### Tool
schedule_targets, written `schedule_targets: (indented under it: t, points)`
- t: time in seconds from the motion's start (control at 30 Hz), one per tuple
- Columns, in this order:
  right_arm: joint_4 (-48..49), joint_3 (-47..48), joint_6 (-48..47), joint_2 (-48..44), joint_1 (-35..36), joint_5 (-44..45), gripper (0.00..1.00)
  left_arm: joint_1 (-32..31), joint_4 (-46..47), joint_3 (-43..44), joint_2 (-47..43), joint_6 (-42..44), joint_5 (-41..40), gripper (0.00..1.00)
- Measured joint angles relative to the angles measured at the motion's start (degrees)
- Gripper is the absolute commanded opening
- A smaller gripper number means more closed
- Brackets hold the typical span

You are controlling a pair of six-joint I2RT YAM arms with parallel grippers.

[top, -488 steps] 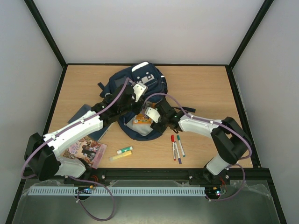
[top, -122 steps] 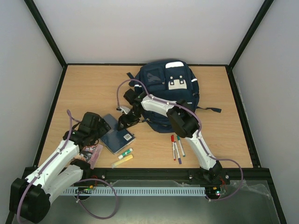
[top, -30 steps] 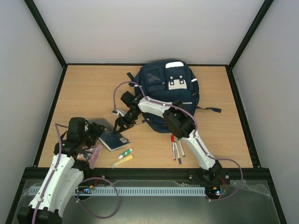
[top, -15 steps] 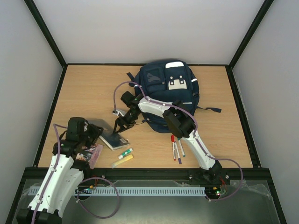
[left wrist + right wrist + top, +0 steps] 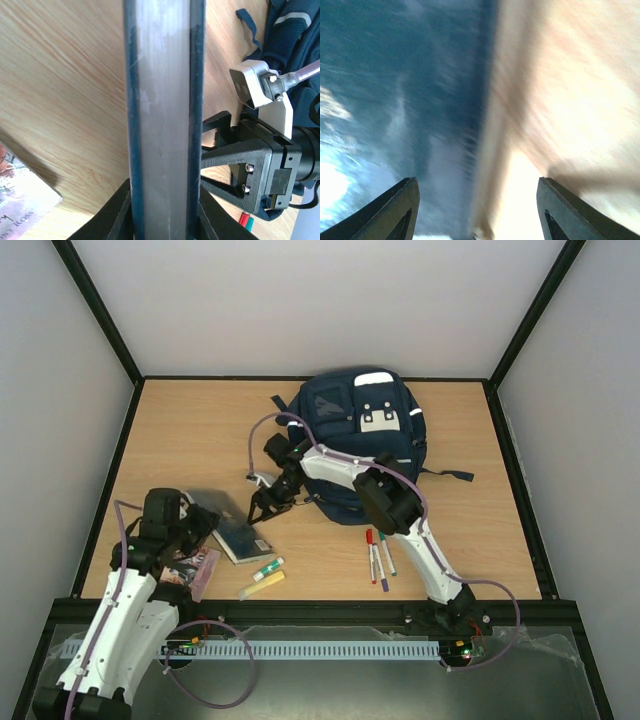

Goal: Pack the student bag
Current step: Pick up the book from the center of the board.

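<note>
The navy student bag (image 5: pixel 355 435) lies flat at the back centre of the table, white stripes and grey patch facing up. A navy notebook (image 5: pixel 232 530) sits left of it, its near edge raised. My left gripper (image 5: pixel 205 523) is shut on that edge. In the left wrist view the grey page edge of the notebook (image 5: pixel 162 100) runs between both black fingers (image 5: pixel 120 210). My right gripper (image 5: pixel 266 508) hangs open over the notebook's far end and grips nothing. The right wrist view is blurred, with a navy surface (image 5: pixel 395 100) beside the wood.
Three markers (image 5: pixel 378 556) lie right of centre near the front. A glue stick and a yellow highlighter (image 5: pixel 264 574) lie in front of the notebook. A pink-covered book (image 5: pixel 192 570) rests under my left arm. Bag straps (image 5: pixel 445 474) trail to the right.
My left gripper has closed on the notebook and tilted its near edge up. The right gripper has shifted slightly toward the bag.
</note>
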Motion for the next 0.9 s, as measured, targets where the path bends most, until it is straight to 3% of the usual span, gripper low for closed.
schedule_targets:
  t: [0.13, 0.37, 0.43, 0.57, 0.9]
  points:
    - [-0.3, -4.8, -0.1, -5.2, -4.4, 4.1, 0.74, -0.1, 0.3, 3.3, 2.7, 3.7, 0.8, 0.02]
    - [0.7, -15.1, -3.7, -27.3, -16.3, 9.1, 0.84, -0.4, 8.5, 10.9, 8.2, 10.5, 6.6, 0.02]
    - [2.2, -18.8, -4.4, -34.7, -18.3, 10.3, 0.99, -0.7, 11.7, 12.7, 9.7, 11.8, 8.8, 0.02]
    - [4.4, -26.9, -5.9, -47.1, -22.3, 12.5, 0.99, -2.4, 18.7, 14.1, 11.0, 13.5, 12.4, 0.02]
    - [2.4, -40.4, -9.6, -59.5, -28.4, 6.7, 0.99, -13.8, 37.1, 14.1, 15.0, 15.1, 17.6, 0.02]
